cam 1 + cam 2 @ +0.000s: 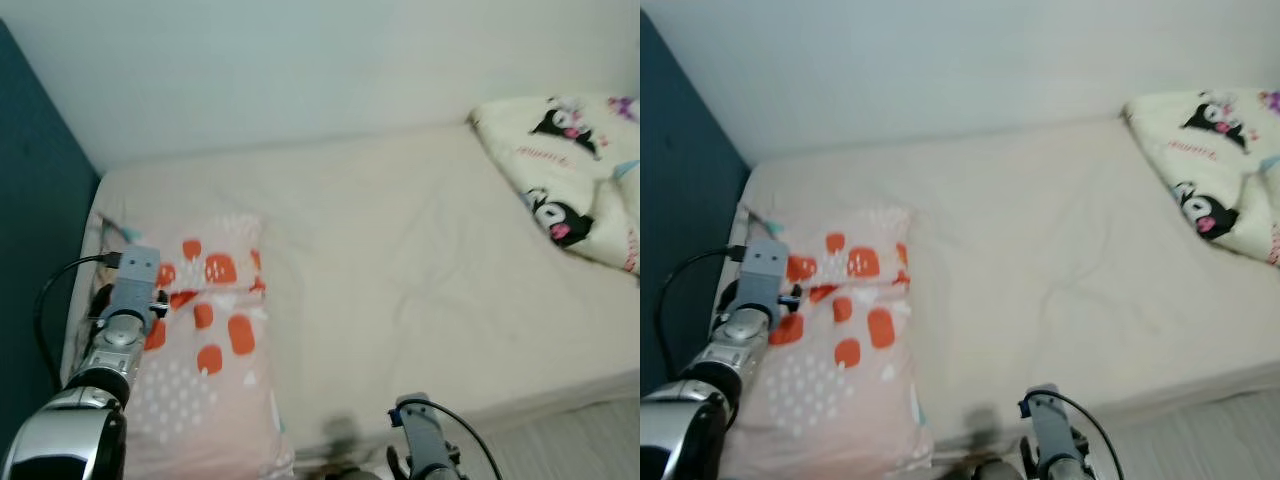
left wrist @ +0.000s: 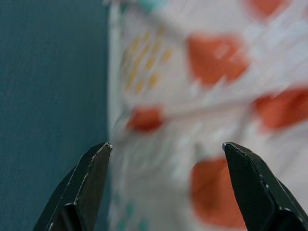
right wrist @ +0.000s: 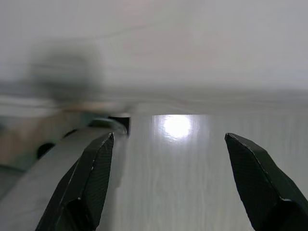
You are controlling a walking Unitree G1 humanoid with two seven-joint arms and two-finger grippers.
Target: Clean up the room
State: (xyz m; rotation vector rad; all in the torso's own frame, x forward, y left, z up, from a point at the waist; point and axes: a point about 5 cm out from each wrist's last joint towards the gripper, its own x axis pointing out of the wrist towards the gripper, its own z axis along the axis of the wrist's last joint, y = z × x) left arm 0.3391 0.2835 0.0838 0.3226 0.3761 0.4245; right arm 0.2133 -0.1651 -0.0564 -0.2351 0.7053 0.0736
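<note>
I have the left gripper (image 2: 163, 159) reaching out over the pillow (image 1: 205, 330) with the orange spots, and its two fingers are spread wide with nothing between them, so I think it is ready to grab the pillow or has just let it go. The pillow lies flat at the head of the bed (image 1: 400, 270), next to the dark blue wall (image 1: 35, 230), which looks like the right place for it. The right gripper (image 3: 166, 159) hangs low by the side of the bed, fingers apart and empty above the pale floor (image 3: 192, 173), while the cartoon blanket (image 1: 575, 170) sits bunched up at the far end and may need fixing.
</note>
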